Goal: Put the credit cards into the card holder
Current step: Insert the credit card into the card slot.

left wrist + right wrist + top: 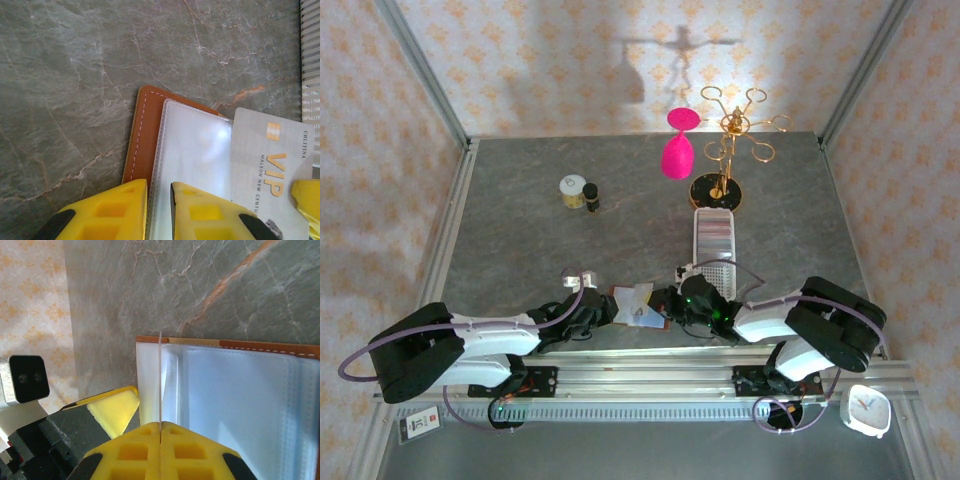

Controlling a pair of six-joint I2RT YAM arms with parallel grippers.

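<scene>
Progress: early, I judge. One credit card (270, 165) is at the card holder (145, 135) but not yet in a slot. The clear pocket (195, 155) looks empty.
Left to do: slide this card in, then the rest. Other cards I can't pick out.
My right gripper (160, 432): clenched on the card, which shows as a thin line edge-on from my wrist, just over the open holder.
My left gripper (159, 195): narrow gap, astride the holder's left edge. Pinching or only pressing, can't tell.
Holder loc: open on the table (75, 75), btwn my two grippers, near the arm bases.
Holder mat'l: reddish-brown leather, pale stitching, rounded corner. Inner sleeves are glossy see-thru plastic, prob. slippery.
Card: flat, pale grey rect., gold "VIP" print, looks stiff.
Table: grey, marble-look, veined, smooth.
</scene>
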